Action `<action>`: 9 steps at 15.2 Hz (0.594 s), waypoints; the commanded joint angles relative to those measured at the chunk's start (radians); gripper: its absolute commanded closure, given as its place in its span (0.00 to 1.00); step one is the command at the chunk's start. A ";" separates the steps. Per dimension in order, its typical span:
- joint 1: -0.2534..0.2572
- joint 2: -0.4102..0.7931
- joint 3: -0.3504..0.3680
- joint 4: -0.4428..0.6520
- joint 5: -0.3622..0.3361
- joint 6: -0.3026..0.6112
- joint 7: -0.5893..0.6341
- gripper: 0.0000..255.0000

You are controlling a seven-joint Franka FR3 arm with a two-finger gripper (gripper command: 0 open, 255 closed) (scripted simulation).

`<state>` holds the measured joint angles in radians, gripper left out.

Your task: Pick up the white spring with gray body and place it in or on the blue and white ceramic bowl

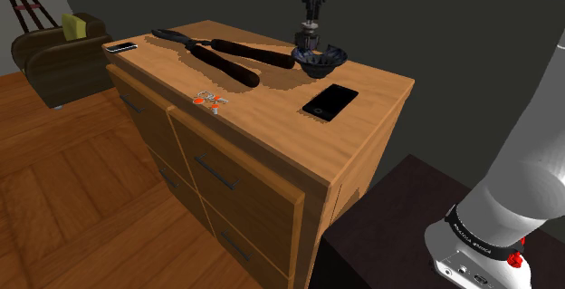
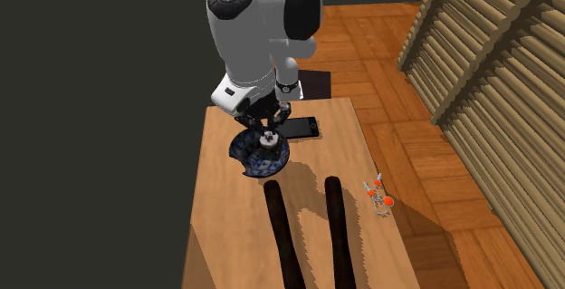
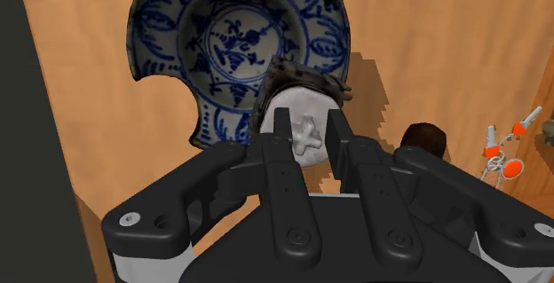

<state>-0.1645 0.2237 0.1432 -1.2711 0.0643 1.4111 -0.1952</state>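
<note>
The blue and white patterned bowl stands near the far edge of the wooden cabinet top. My gripper is shut on the spring, a white-ended piece with a dark grey body, clasped between both fingers. In the shoulder view the gripper hangs straight down and the spring is just above the rim of the bowl. From the second exterior view the spring sits over the bowl, below the gripper.
A black phone lies beside the bowl. Two long dark handles stretch across the top. A small orange and white item lies near the front edge, and another phone at the far corner. A brown armchair stands beyond.
</note>
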 commanded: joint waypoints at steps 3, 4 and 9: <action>-0.028 0.077 -0.019 0.101 -0.009 -0.029 -0.050 1.00; -0.029 0.069 -0.019 0.076 -0.009 -0.011 -0.052 1.00; -0.032 0.040 -0.020 -0.035 -0.006 0.070 -0.059 1.00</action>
<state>-0.1952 0.2689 0.1234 -1.2834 0.0579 1.4649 -0.2515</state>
